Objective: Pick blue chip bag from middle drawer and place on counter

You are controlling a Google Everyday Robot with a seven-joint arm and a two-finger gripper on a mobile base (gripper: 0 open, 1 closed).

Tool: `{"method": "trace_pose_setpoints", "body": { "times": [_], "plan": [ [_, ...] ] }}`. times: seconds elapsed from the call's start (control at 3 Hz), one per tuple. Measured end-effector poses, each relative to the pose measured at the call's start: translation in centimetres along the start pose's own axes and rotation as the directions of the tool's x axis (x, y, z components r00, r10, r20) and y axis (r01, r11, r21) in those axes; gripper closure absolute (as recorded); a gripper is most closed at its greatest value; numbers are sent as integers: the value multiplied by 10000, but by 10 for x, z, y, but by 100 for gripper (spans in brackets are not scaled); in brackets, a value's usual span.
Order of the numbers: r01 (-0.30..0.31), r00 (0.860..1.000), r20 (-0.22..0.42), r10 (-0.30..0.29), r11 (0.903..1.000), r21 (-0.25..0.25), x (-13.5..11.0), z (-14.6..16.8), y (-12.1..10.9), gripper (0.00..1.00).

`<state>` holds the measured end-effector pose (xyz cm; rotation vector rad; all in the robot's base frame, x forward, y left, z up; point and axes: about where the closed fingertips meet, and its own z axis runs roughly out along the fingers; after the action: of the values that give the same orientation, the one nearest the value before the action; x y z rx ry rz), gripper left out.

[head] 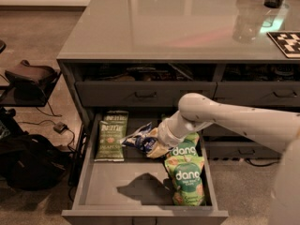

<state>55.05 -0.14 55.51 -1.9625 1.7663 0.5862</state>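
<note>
Grey floor of the middle drawer (117, 187) lies below the gripper (155, 147), apparently clamped on the blue chip bag (136, 139)

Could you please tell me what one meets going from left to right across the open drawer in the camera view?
Green jalapeno bag → blue chip bag, gripped by the gripper above the middle drawer floor → dang bags.

Office kitchenette: grey counter (154, 27), snack drawer (122, 184); jaws above drawer hold blue chip bag (138, 139).
</note>
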Motion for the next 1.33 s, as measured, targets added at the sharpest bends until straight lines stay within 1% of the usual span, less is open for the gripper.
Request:
{"method": "trace_pose_setpoints", "body": {
  "times": [0.33,0.67,1.0,1.33],
  "plan": [
    [505,9978,413,-514,9985,230,-16,-36,13,100],
    [359,9939,991,-487,9913,1267,-21,-79,16,100],
    [-109,9880,1518,-286,9675,2528,-22,-127,7,100],
    [-201,9875,1532,-370,9345,3555,-30,-170,-6,100]
  ]
}}
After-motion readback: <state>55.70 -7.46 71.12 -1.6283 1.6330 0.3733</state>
